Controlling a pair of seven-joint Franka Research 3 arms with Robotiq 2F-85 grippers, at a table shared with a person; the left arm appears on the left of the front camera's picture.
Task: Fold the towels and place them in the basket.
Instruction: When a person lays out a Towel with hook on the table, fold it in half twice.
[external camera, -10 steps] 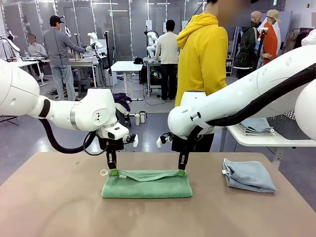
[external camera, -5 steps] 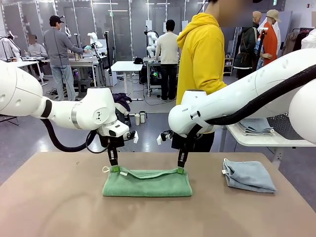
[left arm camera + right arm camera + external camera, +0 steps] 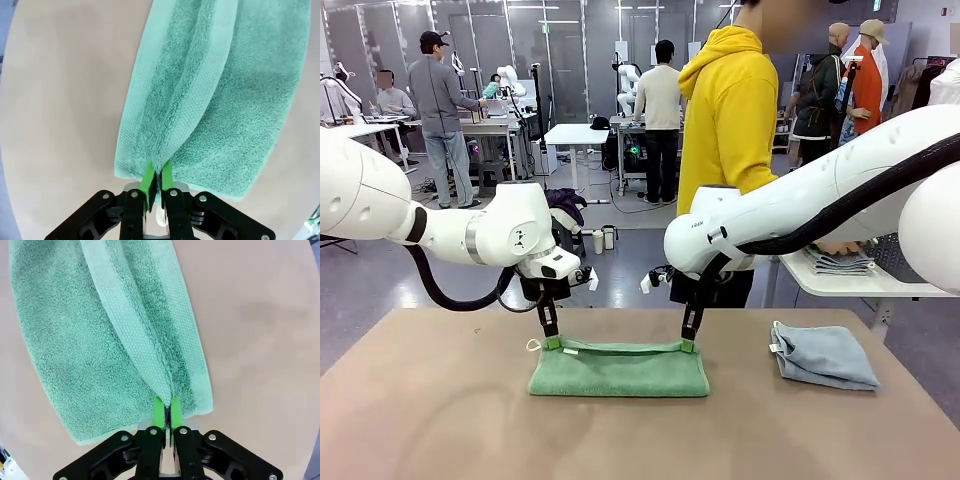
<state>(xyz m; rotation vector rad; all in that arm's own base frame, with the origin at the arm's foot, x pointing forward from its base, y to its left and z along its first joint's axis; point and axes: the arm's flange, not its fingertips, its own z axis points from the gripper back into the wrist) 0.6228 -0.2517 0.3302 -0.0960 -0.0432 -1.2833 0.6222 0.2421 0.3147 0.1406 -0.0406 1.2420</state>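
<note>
A green towel (image 3: 618,372) lies folded in a long strip at the middle of the table (image 3: 440,420). My left gripper (image 3: 552,343) is shut on the lifted upper layer at its left end, and my right gripper (image 3: 687,347) is shut on the same layer at its right end. That edge runs taut between them, just above the rest of the towel. The left wrist view has the gripper (image 3: 159,175) with its green pads pinched on the towel (image 3: 215,100). In the right wrist view the gripper (image 3: 165,412) pinches the towel (image 3: 100,340) the same way. A folded grey-blue towel (image 3: 825,355) lies at the right. The mesh basket (image 3: 910,255) stands on a side table.
A person in a yellow hoodie (image 3: 730,120) stands at the far side of the table. A white side table (image 3: 860,285) at the right carries a stack of folded towels (image 3: 838,262) beside the basket. Bare tabletop lies at the left and along the near edge.
Both grippers have shifted slightly away from me with the towel's top layer. The edge between them, sagging a second ago, is now pulled straight.
</note>
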